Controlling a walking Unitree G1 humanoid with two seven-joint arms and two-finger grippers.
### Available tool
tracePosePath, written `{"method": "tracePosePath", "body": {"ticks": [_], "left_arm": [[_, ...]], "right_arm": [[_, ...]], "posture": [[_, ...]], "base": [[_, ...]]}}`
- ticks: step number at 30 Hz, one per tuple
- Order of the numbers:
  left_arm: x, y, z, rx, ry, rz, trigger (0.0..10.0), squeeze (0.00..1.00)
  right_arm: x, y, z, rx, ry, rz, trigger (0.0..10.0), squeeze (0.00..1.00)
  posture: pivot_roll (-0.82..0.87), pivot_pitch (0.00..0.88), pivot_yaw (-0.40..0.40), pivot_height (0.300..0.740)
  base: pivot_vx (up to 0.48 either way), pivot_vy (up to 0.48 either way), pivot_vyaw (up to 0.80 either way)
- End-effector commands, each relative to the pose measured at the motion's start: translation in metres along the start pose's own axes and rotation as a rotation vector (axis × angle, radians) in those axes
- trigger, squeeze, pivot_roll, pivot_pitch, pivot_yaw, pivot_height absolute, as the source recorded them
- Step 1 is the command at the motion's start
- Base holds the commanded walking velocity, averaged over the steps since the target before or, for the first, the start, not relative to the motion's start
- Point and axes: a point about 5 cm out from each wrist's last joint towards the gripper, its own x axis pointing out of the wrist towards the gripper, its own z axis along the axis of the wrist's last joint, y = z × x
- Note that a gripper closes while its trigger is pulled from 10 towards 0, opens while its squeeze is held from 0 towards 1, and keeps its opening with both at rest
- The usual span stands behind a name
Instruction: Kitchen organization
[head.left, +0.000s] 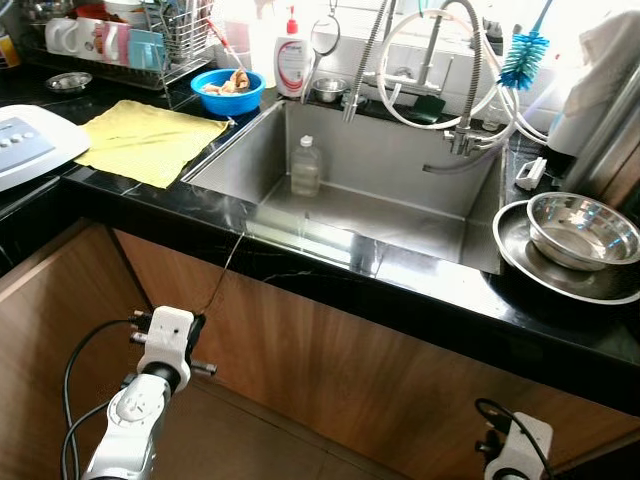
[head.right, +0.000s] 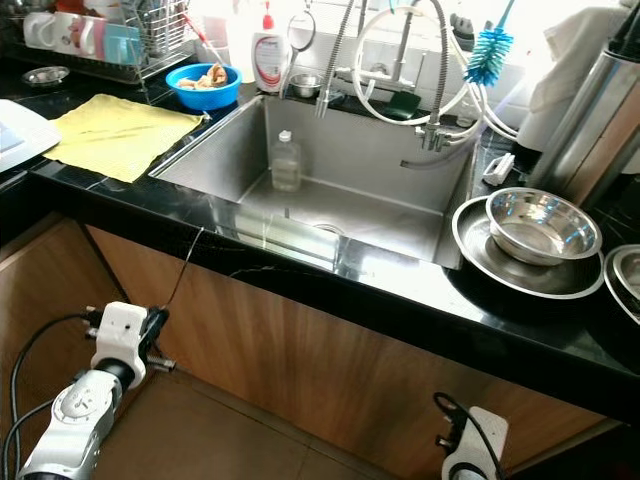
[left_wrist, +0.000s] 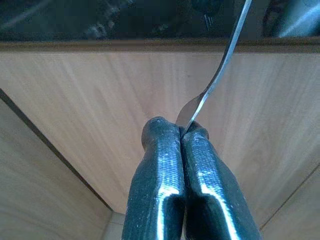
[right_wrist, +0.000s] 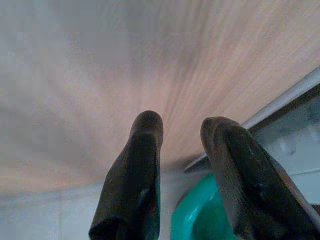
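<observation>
The left gripper (left_wrist: 184, 131) is clamped tight on a fork (left_wrist: 220, 70), pinching the tined head right between its fingertips; low down on the other side, the right gripper (right_wrist: 181, 131) hangs with its fingers parted, holding nothing. The fork stands straight out beyond the fingertips, its long axis running up along the wooden cabinet front (head.left: 330, 360), handle end up near the black counter edge (head.left: 300, 262). My read: the step in hand is carrying it up to the counter, and the pinch is very short, so lift slowly, keep the wrist steady, and clear that edge before going forward. Farther off beyond the handle end sits the sink (head.left: 390, 170) with a bottle (head.left: 305, 167) in it, and the dish rack (head.left: 120, 45) well away
</observation>
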Motion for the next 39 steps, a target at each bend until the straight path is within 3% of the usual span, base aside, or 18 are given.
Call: {"method": "tracePosePath", "body": {"ticks": [1, 2, 3, 5, 6, 7, 9, 13, 15, 20, 24, 26, 29, 31, 34, 35, 37, 39], "left_arm": [[0.002, -0.003, -0.002, -0.008, 0.011, -0.003, 10.0, 0.0], [0.002, -0.003, -0.002, -0.01, 0.01, -0.002, 10.0, 0.0], [0.004, -0.004, -0.001, -0.013, 0.008, 0.0, 10.0, 0.0], [0.004, -0.004, -0.001, -0.017, 0.005, 0.003, 10.0, 0.0], [0.005, -0.004, 0.0, -0.017, 0.005, 0.004, 10.0, 0.0], [0.005, -0.005, 0.0, -0.017, 0.004, 0.003, 10.0, 0.0], [0.005, -0.005, 0.0, -0.017, 0.003, 0.003, 10.0, 0.0], [0.007, -0.002, 0.0, -0.01, 0.003, 0.0, 10.0, 0.0], [0.008, -0.002, 0.001, -0.008, 0.001, 0.0, 10.0, 0.0], [0.016, 0.003, 0.015, -0.043, -0.046, 0.043, 10.0, 0.0], [0.025, 0.005, 0.036, -0.041, -0.12, 0.067, 10.0, 0.0], [0.036, 0.015, 0.065, -0.051, -0.22, 0.13, 10.0, 0.0], [0.043, 0.019, 0.089, -0.057, -0.3, 0.162, 10.0, 0.0], [0.043, 0.019, 0.092, -0.064, -0.309, 0.167, 10.0, 0.0], [0.044, 0.012, 0.117, -0.056, -0.399, 0.138, 10.0, 0.0], [0.044, 0.012, 0.117, -0.056, -0.399, 0.138, 10.0, 0.0], [0.047, -0.002, 0.135, -0.08, -0.458, 0.088, 10.0, 0.0], [0.049, -0.009, 0.141, -0.09, -0.473, 0.067, 10.0, 0.0]], "right_arm": [[0.002, 0.0, 0.007, 0.008, -0.038, 0.003, 10.0, 0.0], [0.002, 0.0, 0.008, 0.006, -0.044, 0.012, 10.0, 0.0], [-0.021, -0.012, 0.001, 0.016, -0.21, 0.043, 10.0, 0.0], [-0.089, -0.034, 0.013, 0.013, -0.459, 0.067, 10.0, 0.0], [-0.109, -0.038, 0.022, 0.021, -0.517, 0.075, 10.0, 0.0], [-0.115, -0.036, 0.026, 0.024, -0.529, 0.089, 10.0, 0.0], [-0.117, -0.034, 0.028, 0.03, -0.536, 0.102, 10.0, 0.0], [-0.132, -0.021, 0.056, 0.013, -0.587, 0.291, 10.0, 0.0], [-0.134, -0.019, 0.06, 0.01, -0.601, 0.317, 10.0, 0.0], [-0.138, -0.03, 0.097, -0.033, -0.7, 0.205, 10.0, 0.0], [-0.137, -0.034, 0.124, -0.026, -0.746, 0.159, 10.0, 0.0], [-0.129, -0.029, 0.146, -0.016, -0.79, 0.172, 10.0, 0.0], [-0.126, -0.024, 0.163, -0.016, -0.836, 0.19, 10.0, 0.0], [-0.125, -0.024, 0.165, -0.014, -0.842, 0.194, 10.0, 0.0], [-0.122, -0.018, 0.175, -0.05, -0.863, 0.2, 10.0, 0.0], [-0.122, -0.018, 0.175, -0.05, -0.863, 0.2, 10.0, 0.0], [-0.112, -0.009, 0.185, -0.069, -0.854, 0.197, 10.0, 0.0], [-0.108, -0.004, 0.19, -0.061, -0.861, 0.205, 10.0, 0.0]], "posture": [[-0.08, 0.0, -0.035, 0.719], [-0.08, 0.0, -0.036, 0.719], [-0.08, 0.0, -0.037, 0.719], [-0.07, 0.0, -0.037, 0.719], [-0.07, 0.0, -0.034, 0.719], [-0.07, 0.0, -0.033, 0.719], [-0.07, 0.0, -0.028, 0.719], [-0.08, 0.0, -0.02, 0.719], [-0.08, 0.0, -0.018, 0.719], [-0.07, 0.0, -0.024, 0.719], [-0.05, 0.0, -0.033, 0.719], [-0.03, 0.0, -0.054, 0.719], [-0.02, 0.0, -0.064, 0.719], [-0.02, 0.0, -0.064, 0.719], [0.0, 0.0, -0.066, 0.719], [0.0, 0.0, -0.066, 0.719], [0.01, 0.0, -0.055, 0.719], [0.01, 0.0, -0.049, 0.719]], "base": [[0.0, 0.0, 0.0], [0.0, 0.0, 0.0], [0.0, 0.0, 0.0], [0.0, 0.0, 0.0], [0.0, 0.0, 0.0], [0.0, 0.0, 0.0], [0.0, 0.0, 0.0], [0.0, 0.0, 0.0], [0.0, 0.0, 0.0], [0.0, 0.0, 0.0], [0.0, 0.0, 0.0], [0.0, 0.0, 0.0], [0.0, 0.0, 0.0], [0.0, 0.0, 0.0], [0.0, 0.0, 0.0], [0.0, 0.0, 0.0], [0.0, 0.0, 0.0], [0.0, 0.0, 0.0]]}}
